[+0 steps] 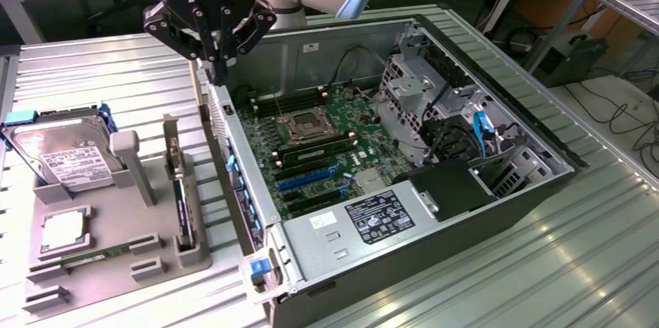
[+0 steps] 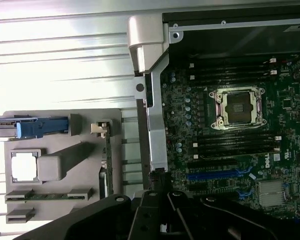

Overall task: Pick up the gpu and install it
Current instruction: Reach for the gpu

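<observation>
While our black gripper [image 1: 217,64] hangs closed on nothing, we judge the thin, dark, silver-bracketed gpu card [image 1: 180,197] light, stiff and fragile, best pinched across its upper edge.

We read one brand: the white word "DELL" [image 2: 266,161], printed on the green motherboard [image 2: 230,150] just beside the silvery heatsink [image 2: 271,192] in the wrist view. In the exterior view, the black label [image 1: 379,217] on the power supply [image 1: 340,231] carries white print and small symbols, but we cannot make out a word. The white label [image 1: 74,167] on the hard drive [image 1: 52,147] shows dark print, too small for us to read.
</observation>
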`<state>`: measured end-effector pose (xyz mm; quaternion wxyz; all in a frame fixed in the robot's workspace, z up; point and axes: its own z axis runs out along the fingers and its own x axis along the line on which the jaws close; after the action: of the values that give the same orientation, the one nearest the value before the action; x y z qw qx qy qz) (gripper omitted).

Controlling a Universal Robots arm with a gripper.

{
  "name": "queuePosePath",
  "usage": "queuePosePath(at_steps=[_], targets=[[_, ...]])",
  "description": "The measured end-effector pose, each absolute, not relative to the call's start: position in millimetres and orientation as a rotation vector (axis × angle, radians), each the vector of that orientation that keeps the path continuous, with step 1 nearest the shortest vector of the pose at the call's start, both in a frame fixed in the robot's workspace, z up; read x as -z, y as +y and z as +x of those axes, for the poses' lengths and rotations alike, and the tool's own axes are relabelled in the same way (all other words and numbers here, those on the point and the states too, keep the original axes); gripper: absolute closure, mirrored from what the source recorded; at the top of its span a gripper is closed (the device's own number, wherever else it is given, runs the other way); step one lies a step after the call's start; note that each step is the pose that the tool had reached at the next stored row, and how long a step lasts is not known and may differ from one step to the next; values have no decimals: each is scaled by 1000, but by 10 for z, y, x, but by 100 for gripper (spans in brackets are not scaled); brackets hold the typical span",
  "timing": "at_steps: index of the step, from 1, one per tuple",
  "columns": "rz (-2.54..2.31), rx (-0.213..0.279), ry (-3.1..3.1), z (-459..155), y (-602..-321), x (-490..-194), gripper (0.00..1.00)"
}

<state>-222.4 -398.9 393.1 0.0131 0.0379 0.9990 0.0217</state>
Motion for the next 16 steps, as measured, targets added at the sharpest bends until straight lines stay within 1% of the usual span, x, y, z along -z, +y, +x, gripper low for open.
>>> queuePosePath(at_steps=[16], targets=[[118, -68, 3112, -2276, -3989, -3931, 89]])
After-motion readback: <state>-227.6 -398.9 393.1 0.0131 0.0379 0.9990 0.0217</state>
